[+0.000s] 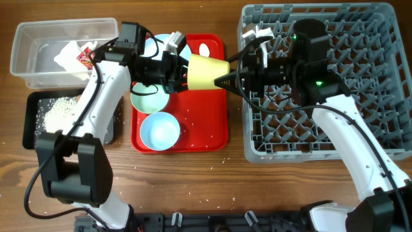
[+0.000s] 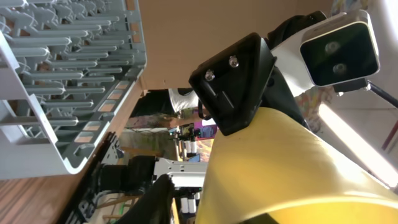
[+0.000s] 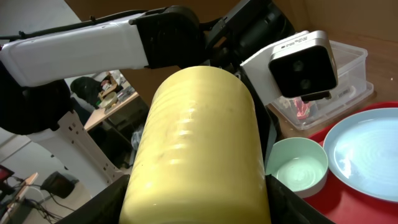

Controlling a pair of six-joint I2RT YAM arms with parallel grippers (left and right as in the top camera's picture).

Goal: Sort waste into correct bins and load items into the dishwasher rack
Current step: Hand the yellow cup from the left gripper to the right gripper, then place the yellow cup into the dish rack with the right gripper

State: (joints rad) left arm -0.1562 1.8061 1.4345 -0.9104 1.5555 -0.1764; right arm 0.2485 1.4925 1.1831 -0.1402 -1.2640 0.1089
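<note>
Right gripper point(image 1: 226, 80) clamped around yellow cup point(image 1: 206, 71) at base end. Cup held horizontal above red tray point(image 1: 207, 122); likely mid-handover, rack-bound (dishwasher rack point(image 1: 380, 64)). Left gripper point(image 1: 179, 69) at cup rim; hold unclear, one finger seemingly apart.

Close yellow cup point(image 2: 280, 168), grey rack point(image 2: 68, 74) beyond

A wooden table point(image 1: 193, 183) stands in a bright, cluttered workroom point(image 2: 186, 134) with metal frames.
</note>
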